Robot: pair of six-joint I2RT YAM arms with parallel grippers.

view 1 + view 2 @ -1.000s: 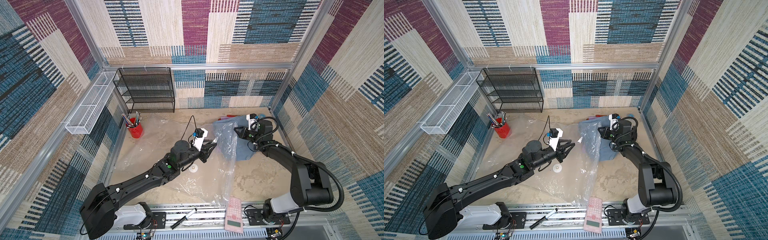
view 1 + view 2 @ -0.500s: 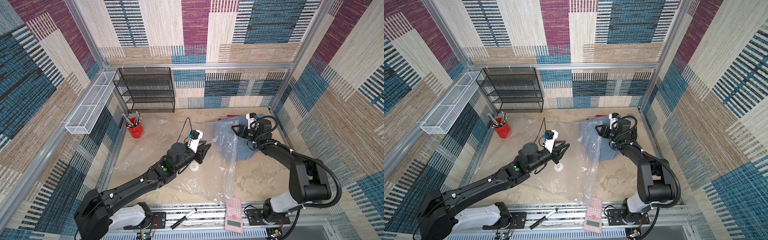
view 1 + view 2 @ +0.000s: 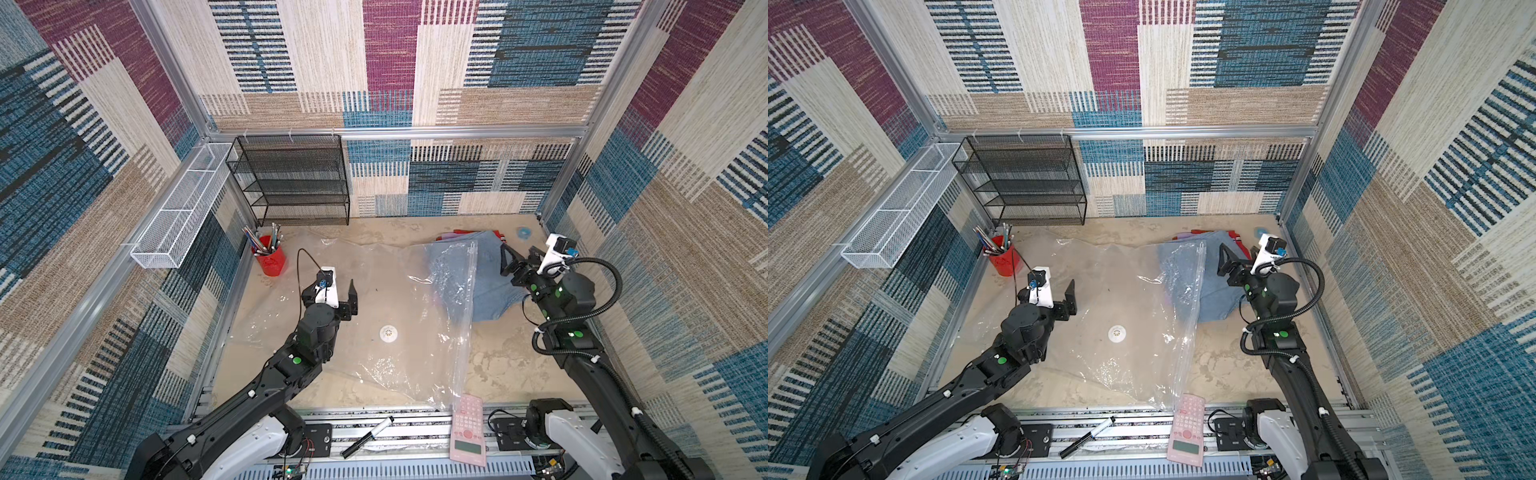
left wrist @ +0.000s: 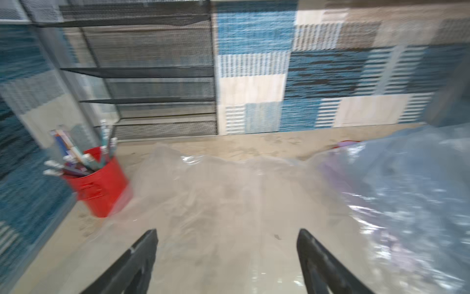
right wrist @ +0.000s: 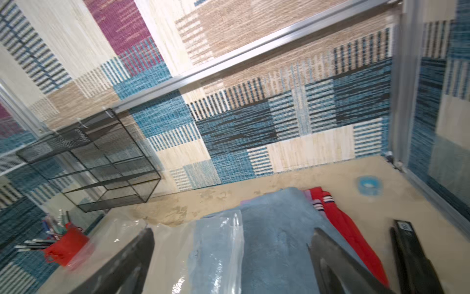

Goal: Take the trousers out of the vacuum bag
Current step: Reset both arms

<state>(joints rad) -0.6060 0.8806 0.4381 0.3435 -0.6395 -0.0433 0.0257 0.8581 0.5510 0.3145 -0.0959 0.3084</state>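
Observation:
The clear vacuum bag [image 3: 374, 291] lies flat across the table, white valve [image 3: 388, 333] up, its zip strip [image 3: 464, 324] along the right edge. Light-blue denim trousers [image 3: 492, 286] lie at the back right, their left part under the bag's mouth. Red trousers [image 5: 340, 221] and a lilac edge [image 3: 446, 237] show beneath the denim. My left gripper [image 3: 338, 291] [image 4: 227, 231] is open over the bag's left half, holding nothing. My right gripper [image 3: 519, 255] [image 5: 233, 231] is open high above the denim's right side, empty.
A red cup of pens [image 3: 271, 259], a black mesh shelf [image 3: 295, 183] and a white wire basket [image 3: 178, 208] stand at the back left. A blue tape roll [image 3: 523, 232] lies in the back right corner. A pink calculator [image 3: 467, 428] and a black marker [image 3: 368, 436] rest on the front rail.
Both grippers have opened. The left arm has drawn back to the left, away from the bag's mouth, and the raised plastic has sunk. The right gripper has let go of the denim.

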